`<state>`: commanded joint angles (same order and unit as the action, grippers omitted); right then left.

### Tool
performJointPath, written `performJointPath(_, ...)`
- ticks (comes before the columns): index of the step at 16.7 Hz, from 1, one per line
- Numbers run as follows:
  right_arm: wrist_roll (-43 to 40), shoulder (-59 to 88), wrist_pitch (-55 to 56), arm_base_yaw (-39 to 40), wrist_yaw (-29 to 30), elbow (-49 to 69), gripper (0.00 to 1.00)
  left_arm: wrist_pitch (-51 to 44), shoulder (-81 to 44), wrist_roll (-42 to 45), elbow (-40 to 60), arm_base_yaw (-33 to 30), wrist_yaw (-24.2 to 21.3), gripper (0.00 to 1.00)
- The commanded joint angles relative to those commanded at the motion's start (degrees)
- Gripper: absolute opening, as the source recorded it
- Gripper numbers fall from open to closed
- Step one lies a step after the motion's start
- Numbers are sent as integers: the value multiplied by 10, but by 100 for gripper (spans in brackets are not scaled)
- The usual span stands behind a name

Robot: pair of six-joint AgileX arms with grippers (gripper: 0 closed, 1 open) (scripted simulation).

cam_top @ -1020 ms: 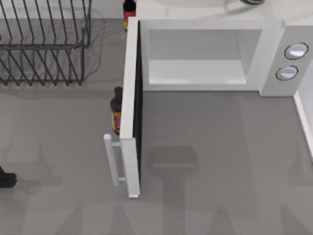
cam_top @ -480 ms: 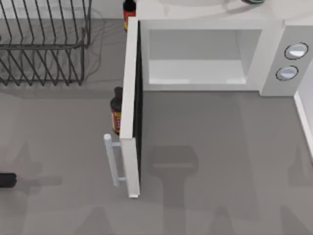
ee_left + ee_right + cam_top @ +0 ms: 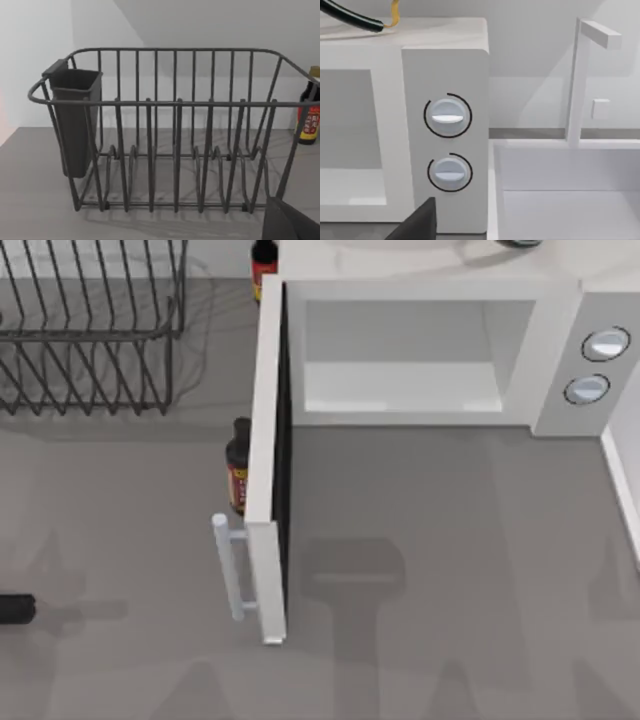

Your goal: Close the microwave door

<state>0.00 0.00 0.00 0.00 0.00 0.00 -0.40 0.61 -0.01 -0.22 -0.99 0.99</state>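
At the near left edge of the table, a dark part of the left arm [image 3: 15, 609] is seen; the left gripper itself is not discernible, so whether its jaws are parted or closed cannot be told. In the right wrist view, a dark finger edge [image 3: 420, 222] is seen at the frame border below the control panel; the jaw state of the right gripper cannot be told either.

The microwave door [image 3: 268, 465] is found at centre left, swung fully open and standing roughly square to the microwave body [image 3: 560, 350], its free edge nearest. The pale bar handle [image 3: 227, 566] is carried on the door's left face, near that free edge. The dark inner face is turned to the right, toward open table.

The door is judged to be a rigid, light, hinged panel that swings freely. A grasp is judged unnecessary: a push on the left face close to the handle gives the most leverage.

A sauce bottle [image 3: 237, 465] stands just beside the door's left face, so contact is best made nearer than it. Farther left, a wire dish rack [image 3: 90, 330] is placed. At the far edge, a second bottle [image 3: 264, 262] stands near the hinge.
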Motion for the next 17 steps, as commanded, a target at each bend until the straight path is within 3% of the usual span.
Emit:
performJointPath(7,0,0,0,0,0,0,100,-39,61,-1,-22,-130,130,0)
performJointPath(13,0,0,0,0,0,0,100,-42,63,-2,-19,-139,139,0)
performJointPath(17,0,0,0,0,0,0,100,-76,0,-30,35,-167,153,0)
